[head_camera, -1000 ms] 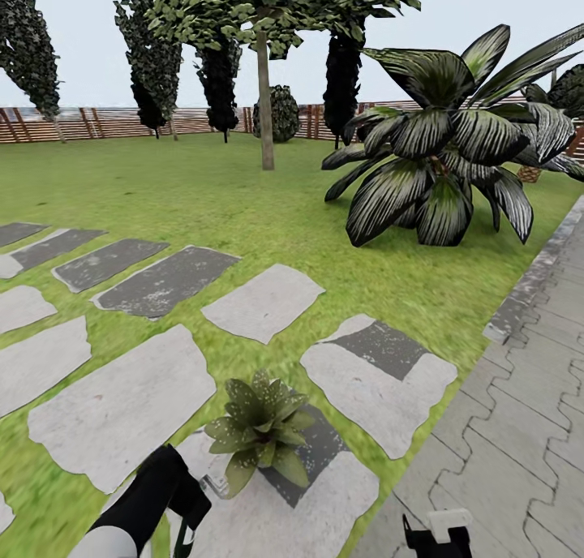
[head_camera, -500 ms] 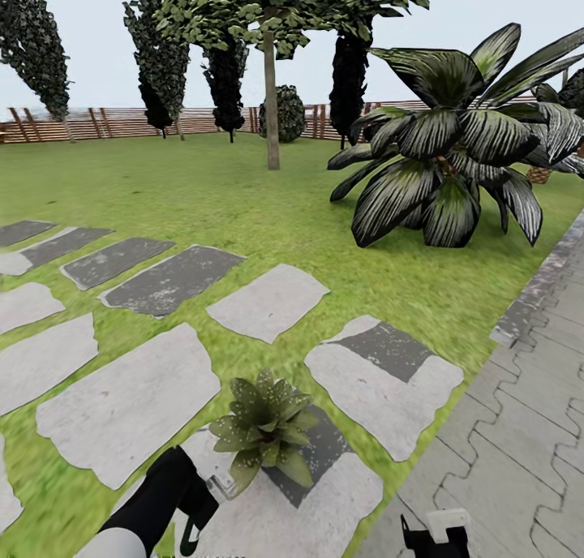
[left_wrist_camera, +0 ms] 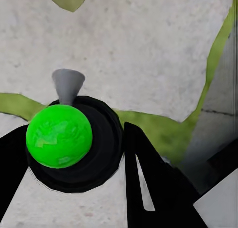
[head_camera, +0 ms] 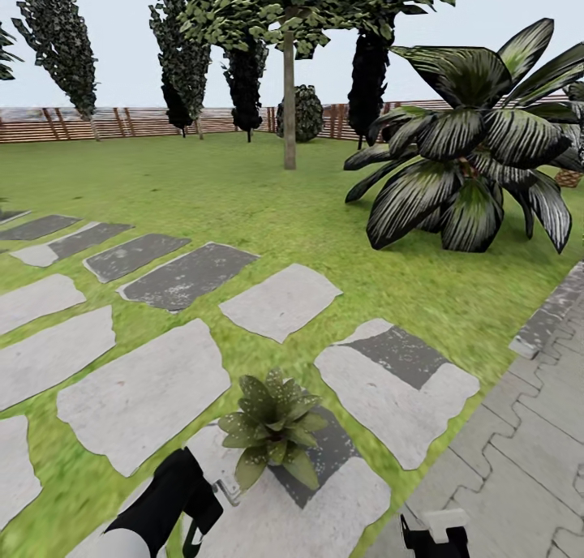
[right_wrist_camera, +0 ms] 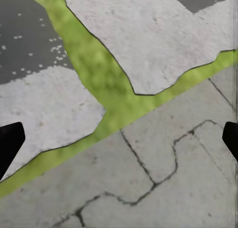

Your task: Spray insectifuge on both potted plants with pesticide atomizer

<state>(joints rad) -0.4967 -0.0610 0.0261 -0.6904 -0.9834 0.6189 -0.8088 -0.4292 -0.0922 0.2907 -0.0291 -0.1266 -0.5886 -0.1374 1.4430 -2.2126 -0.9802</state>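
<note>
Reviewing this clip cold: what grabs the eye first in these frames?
In the head view, the large striped-leaf palm dominates the lawn at upper right, and a small potted plant, its leaves dotted with white specks, sits on the stepping stones low in the middle. In the left wrist view, the pesticide atomizer with its bright green round top sits between the left gripper fingers.

Bright even daylight, faint shadows, soft blurry rendered textures
</note>
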